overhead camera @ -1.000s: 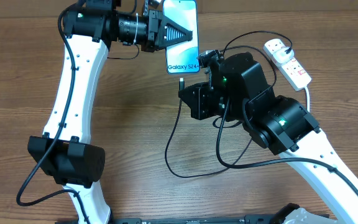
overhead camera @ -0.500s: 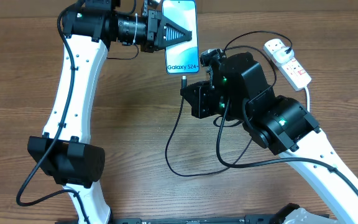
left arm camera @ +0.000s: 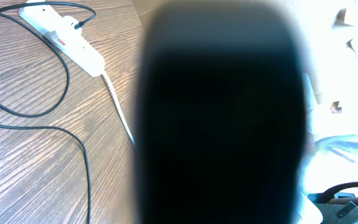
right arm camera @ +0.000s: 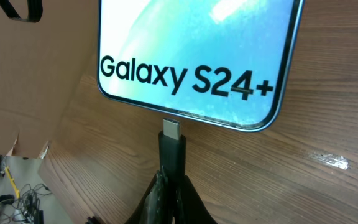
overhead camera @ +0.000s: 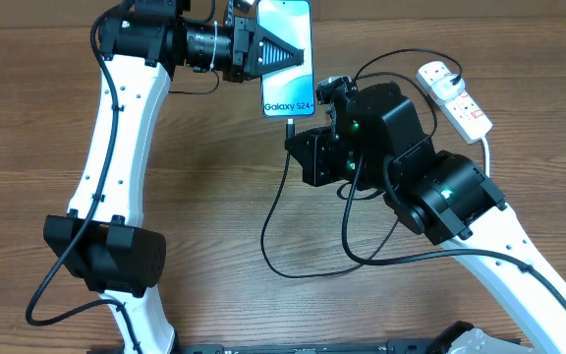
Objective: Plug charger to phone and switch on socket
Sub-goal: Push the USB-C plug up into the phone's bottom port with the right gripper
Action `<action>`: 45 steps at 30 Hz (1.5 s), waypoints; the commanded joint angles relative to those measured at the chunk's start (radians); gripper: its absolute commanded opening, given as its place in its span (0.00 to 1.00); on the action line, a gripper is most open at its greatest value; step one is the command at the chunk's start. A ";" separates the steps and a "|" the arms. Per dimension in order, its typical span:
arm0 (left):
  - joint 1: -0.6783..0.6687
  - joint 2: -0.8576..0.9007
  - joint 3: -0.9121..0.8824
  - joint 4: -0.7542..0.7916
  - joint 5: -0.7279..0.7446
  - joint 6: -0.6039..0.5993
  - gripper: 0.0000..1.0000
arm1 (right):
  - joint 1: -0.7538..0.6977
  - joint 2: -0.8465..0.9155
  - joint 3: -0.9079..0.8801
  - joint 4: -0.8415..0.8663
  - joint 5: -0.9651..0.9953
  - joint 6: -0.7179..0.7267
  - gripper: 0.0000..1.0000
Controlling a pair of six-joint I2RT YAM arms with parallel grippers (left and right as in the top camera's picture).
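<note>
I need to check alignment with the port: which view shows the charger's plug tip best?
Right wrist: the plug tip sits sharp and close, right at the edge of the phone. Overhead shows it only as a tiny bright stub. Left wrist shows none of it, mostly a dark blur.

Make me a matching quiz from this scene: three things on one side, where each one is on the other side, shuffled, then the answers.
Things:
1. phone
2. charger plug
3. power strip

Places:
A. pinched in the right gripper, tip at the phone's bottom edge
B. lying near the far right of the table
C. clamped in the left gripper

Pairs: 1-C, 2-A, 3-B
</note>
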 commanded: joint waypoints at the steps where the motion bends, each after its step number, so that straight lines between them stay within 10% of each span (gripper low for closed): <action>1: 0.003 -0.013 0.008 0.000 0.054 0.027 0.04 | -0.001 -0.009 0.030 0.012 0.004 -0.003 0.04; 45: 0.003 -0.013 0.008 -0.011 0.079 0.082 0.04 | -0.001 -0.009 0.030 0.035 0.004 0.000 0.04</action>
